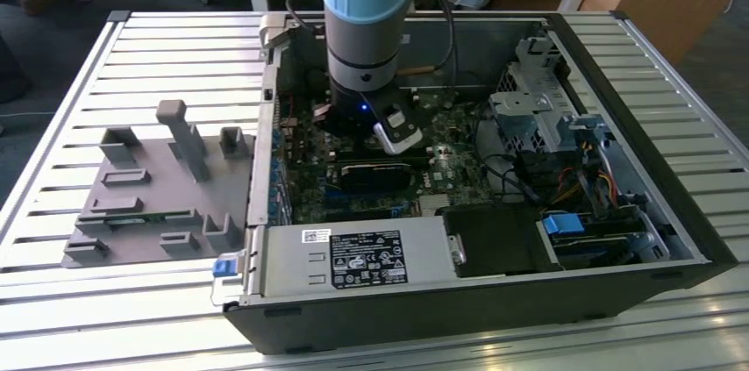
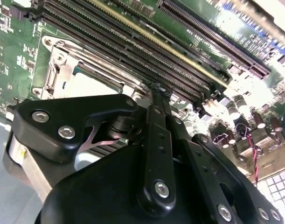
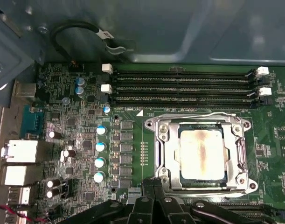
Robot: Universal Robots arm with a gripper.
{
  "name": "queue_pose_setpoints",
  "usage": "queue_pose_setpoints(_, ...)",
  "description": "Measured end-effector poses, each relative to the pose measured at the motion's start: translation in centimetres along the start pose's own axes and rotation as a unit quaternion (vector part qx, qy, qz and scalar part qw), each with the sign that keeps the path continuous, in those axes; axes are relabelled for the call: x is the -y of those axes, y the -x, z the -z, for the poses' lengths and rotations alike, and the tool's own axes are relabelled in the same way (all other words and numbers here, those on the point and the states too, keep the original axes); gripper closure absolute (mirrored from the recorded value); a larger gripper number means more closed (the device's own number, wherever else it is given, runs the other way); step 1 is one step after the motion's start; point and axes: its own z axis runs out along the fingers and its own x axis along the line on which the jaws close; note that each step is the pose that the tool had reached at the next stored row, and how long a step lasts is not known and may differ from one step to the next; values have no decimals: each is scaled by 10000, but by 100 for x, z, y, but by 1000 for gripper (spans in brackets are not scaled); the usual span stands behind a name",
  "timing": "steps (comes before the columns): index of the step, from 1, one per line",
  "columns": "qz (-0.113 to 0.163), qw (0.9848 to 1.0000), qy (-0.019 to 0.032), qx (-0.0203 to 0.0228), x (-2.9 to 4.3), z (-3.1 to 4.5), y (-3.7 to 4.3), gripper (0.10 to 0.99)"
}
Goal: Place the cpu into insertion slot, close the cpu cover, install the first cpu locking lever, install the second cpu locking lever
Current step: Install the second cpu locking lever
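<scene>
cpu (image 3: 201, 154) in insertion slot (image 3: 166, 184), cpu cover (image 3: 166, 140) down

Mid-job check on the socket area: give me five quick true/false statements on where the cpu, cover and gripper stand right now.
1. The cpu sits in the insertion slot. True.
2. The cpu cover stands raised, clear of the chip. False: in the first wrist view its silver frame lies flat around the chip.
3. The gripper carries the cpu. False: the chip lies in the socket; the fingertips meet at the socket's edge, holding nothing.
4. The memory slots run beside the socket. True.
5. In the exterior view, the arm reaches over the grey fixture outside the computer case. False: it reaches down inside the open case.
</scene>
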Motion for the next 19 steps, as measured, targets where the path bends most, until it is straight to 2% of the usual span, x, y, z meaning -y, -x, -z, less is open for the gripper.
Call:
queue_pose_setpoints(5, 2, 10000, 8, 0, -29, -20, -17, 969)
queue_pose_setpoints(12, 3, 10000, 8, -1, -29, -19, -26, 969)
queue_pose_setpoints(19, 3, 10000, 8, -1, -64, 138, -24, 969)
